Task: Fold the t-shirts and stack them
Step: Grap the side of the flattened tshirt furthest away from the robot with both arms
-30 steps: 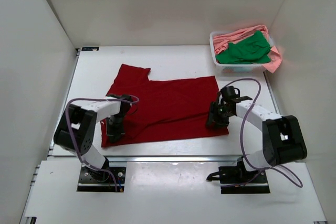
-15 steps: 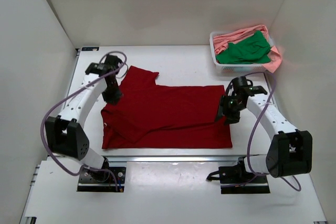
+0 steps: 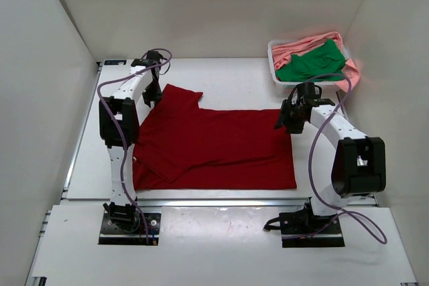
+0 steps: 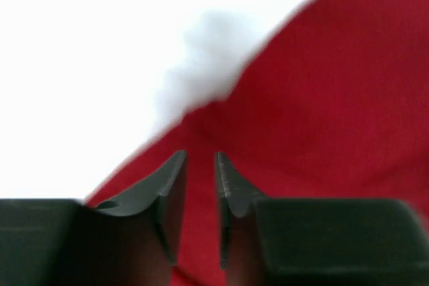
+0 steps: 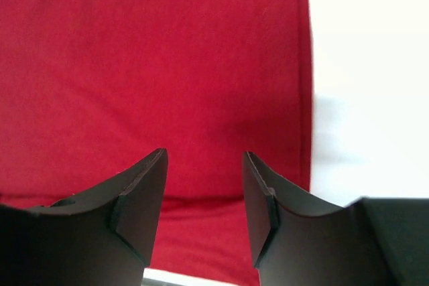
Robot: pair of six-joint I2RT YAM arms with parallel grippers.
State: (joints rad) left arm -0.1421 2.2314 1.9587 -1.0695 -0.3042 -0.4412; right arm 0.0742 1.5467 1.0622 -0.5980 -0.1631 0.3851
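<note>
The dark red t-shirt [image 3: 214,149] lies spread mid-table. The left gripper [image 3: 153,93], jaws narrow, hovers at its far-left sleeve. The right gripper [image 3: 287,120], jaws moderately wide, hangs over its far-right corner. Probably best to pinch both far corners evenly, so the fold comes near-ward straight.

Left gripper [image 4: 200,156] slightly parted, right gripper [image 5: 204,155] wide

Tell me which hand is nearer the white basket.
Right. The right hand is over the red shirt's far right corner, just short of the basket; the left hand is at the shirt's far left corner, well away.
</note>
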